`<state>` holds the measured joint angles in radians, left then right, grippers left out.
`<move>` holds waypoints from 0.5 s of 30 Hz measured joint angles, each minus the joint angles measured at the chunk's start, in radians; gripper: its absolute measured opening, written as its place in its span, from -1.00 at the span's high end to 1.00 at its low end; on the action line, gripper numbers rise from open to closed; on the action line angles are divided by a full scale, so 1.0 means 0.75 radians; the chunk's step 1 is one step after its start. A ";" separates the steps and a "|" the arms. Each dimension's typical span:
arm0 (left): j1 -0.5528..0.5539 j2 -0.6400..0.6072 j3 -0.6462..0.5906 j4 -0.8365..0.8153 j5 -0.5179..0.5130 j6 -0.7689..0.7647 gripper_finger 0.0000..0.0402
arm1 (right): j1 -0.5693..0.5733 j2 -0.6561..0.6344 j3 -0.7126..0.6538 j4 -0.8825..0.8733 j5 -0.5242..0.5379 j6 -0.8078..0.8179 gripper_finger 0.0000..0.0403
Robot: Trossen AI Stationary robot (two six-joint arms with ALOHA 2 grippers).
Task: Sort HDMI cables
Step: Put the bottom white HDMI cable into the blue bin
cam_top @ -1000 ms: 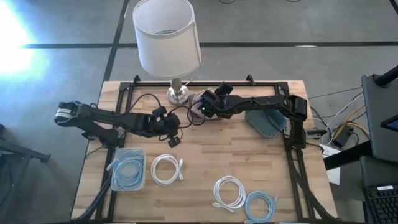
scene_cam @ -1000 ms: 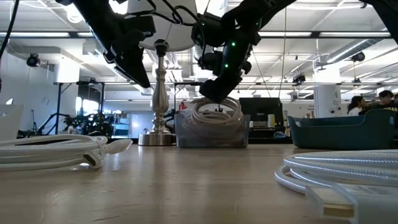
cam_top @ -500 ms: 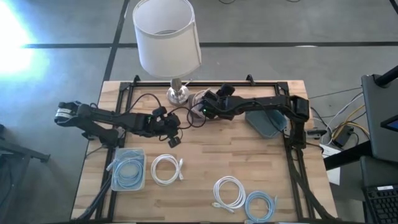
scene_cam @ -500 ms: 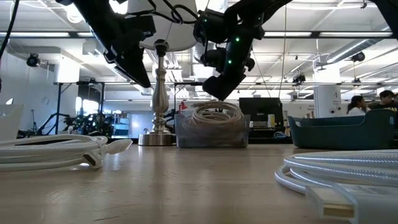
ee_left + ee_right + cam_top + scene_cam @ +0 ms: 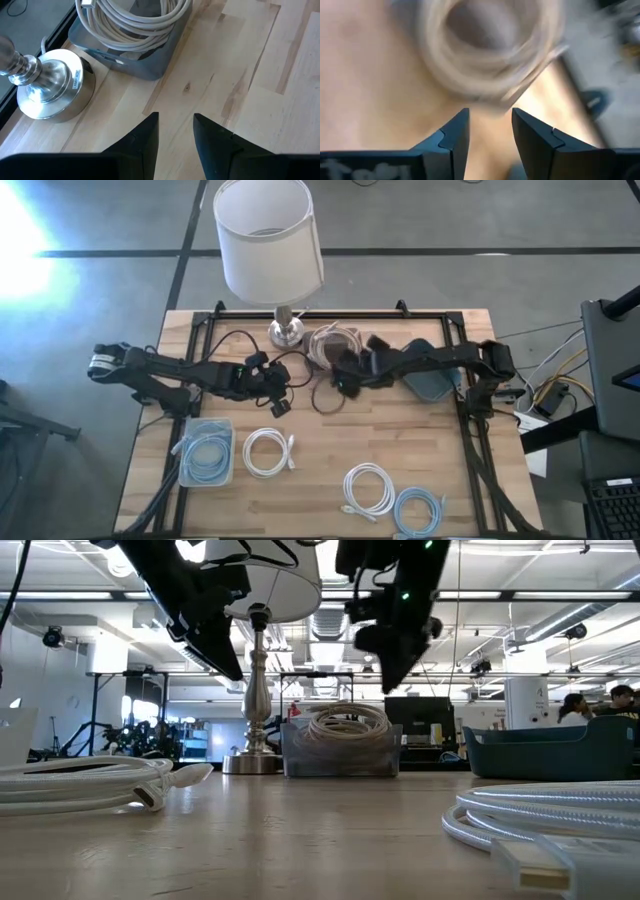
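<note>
HDMI cables are seen sorted in part. High view: a beige coil (image 5: 336,340) is lodged in a grey bin (image 5: 322,352) at the table's far edge beside the lamp base (image 5: 285,331); a blue coil (image 5: 207,455) is held in a clear tray (image 5: 222,426) near the left edge; a white coil (image 5: 268,452) lies beside it, and another white coil (image 5: 368,487) and a blue coil (image 5: 418,509) lie at the near edge. The right gripper (image 5: 345,375), empty, has been drawn back from the bin since a second ago. The left gripper (image 5: 277,392) is unchanged mid-table.

Low view: the beige coil is heaped above the bin rim; spilling out is a risk if it is brushed.

Left wrist view: left fingers (image 5: 145,137) are parted, nothing held.

Right wrist view: right fingers (image 5: 451,135) are spread, nothing between; the coil is blurred.
</note>
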<state>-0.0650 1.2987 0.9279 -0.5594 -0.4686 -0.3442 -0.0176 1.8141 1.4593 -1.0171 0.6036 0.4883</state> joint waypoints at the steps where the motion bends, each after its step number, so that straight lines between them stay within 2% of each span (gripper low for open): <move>1: 0.000 0.000 0.000 0.000 0.000 0.000 0.38 | 0.029 -0.005 -0.001 -0.049 -0.070 0.032 0.28; 6: -0.001 0.000 0.000 0.001 0.000 0.000 0.38 | 0.195 -0.008 -0.008 -0.171 -0.375 0.151 0.26; 15: 0.000 0.000 0.000 0.005 0.000 0.000 0.38 | 0.496 0.010 -0.022 -0.120 -0.731 0.321 0.34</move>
<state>-0.0650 1.2987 0.9279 -0.5556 -0.4686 -0.3439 0.3545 1.8213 1.4426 -1.1068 0.0554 0.7294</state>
